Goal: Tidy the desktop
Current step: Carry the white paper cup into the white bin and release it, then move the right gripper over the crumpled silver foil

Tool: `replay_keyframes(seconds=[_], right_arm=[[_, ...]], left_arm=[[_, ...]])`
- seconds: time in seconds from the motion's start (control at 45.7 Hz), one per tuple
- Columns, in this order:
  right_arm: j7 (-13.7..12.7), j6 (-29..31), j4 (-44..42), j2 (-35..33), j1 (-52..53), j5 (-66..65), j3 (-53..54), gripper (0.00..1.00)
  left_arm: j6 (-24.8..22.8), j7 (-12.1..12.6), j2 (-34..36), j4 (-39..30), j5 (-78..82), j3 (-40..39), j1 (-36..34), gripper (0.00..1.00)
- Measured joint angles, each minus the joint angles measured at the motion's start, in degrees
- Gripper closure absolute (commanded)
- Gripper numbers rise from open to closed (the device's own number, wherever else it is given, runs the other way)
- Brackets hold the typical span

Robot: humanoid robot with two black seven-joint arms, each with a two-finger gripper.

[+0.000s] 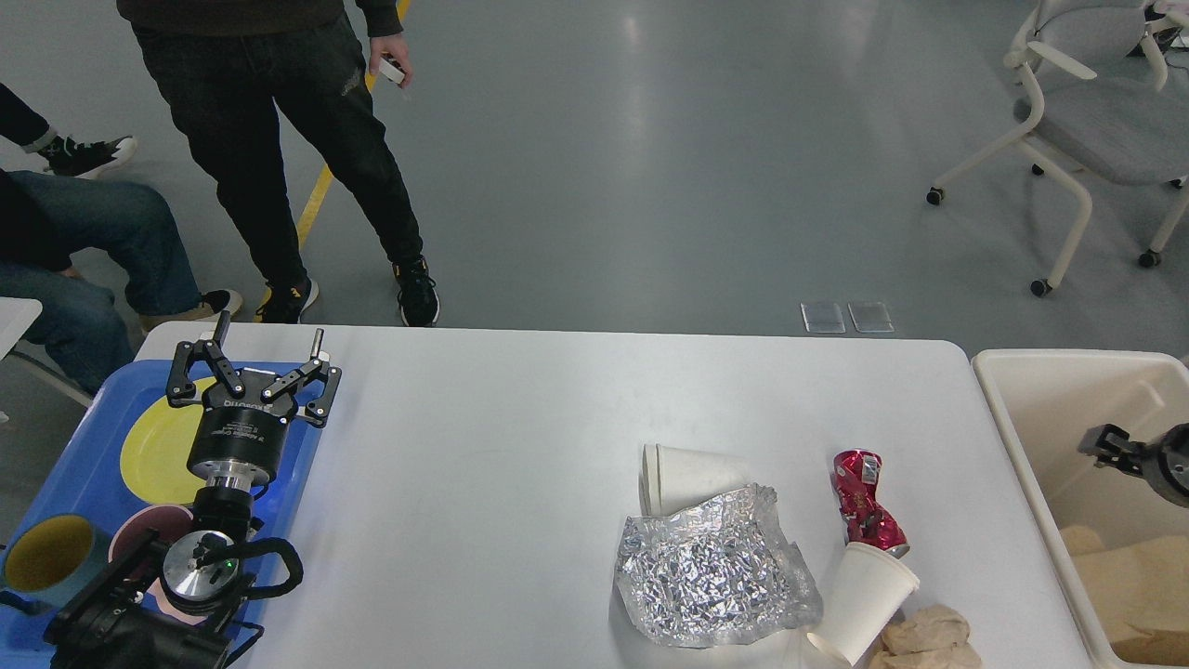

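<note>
Foil sheet [715,581] draped at 5 o'clock on desktop [520,446] risks dragging cups [683,476] off-edge if snagged; left gripper [253,370] spread, empty at 9 o'clock over blue tray [70,483]; right gripper [1105,444] at 3 o'clock, jaw state cannot be told.

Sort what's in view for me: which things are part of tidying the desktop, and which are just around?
Job:
desktop
lying paper cups
foil sheet
crushed red can
tipped paper cup
brown paper wad
cream bin
blue tray

Around:
yellow plate
mug
office chair
standing person
</note>
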Motion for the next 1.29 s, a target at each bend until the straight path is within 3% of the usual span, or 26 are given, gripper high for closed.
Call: replay_keyframes(seconds=[0.153,0.241,0.394,0.569,0.723,0.963,1.292], right_arm=[[-1.3,14.3,18.3,3.6,23.7,-1.9,-9.8,0.00],[-1.3,20.9,24.3,7.1,32.8,-1.7,-12.3,0.00],[-1.3,28.0,35.5,9.8,47.2,-1.1,-13.1,0.00],[-1.6,27.5,51.1,10.4,62.7,0.9,-13.9,0.04],[-1.7,27.3,58.6,13.3,71.4,6.1,-15.0,0.06],[-1.6,25.4,59.7,16.2,72.8,9.4,-15.0,0.10],[-1.6,16.3,58.4,17.7,64.8,8.6,-11.2,0.11]], left_arm=[[0.0,0.0,0.0,0.0,0.0,0.0,0.0,0.04],[0.0,0.0,0.0,0.0,0.0,0.0,0.0,0.04],[0.0,0.0,0.0,0.0,0.0,0.0,0.0,0.04],[0.1,0.0,0.0,0.0,0.0,0.0,0.0,0.04],[0.1,0.0,0.0,0.0,0.0,0.0,0.0,0.04],[0.1,0.0,0.0,0.0,0.0,0.0,0.0,0.04],[0.1,0.0,0.0,0.0,0.0,0.0,0.0,0.04]])
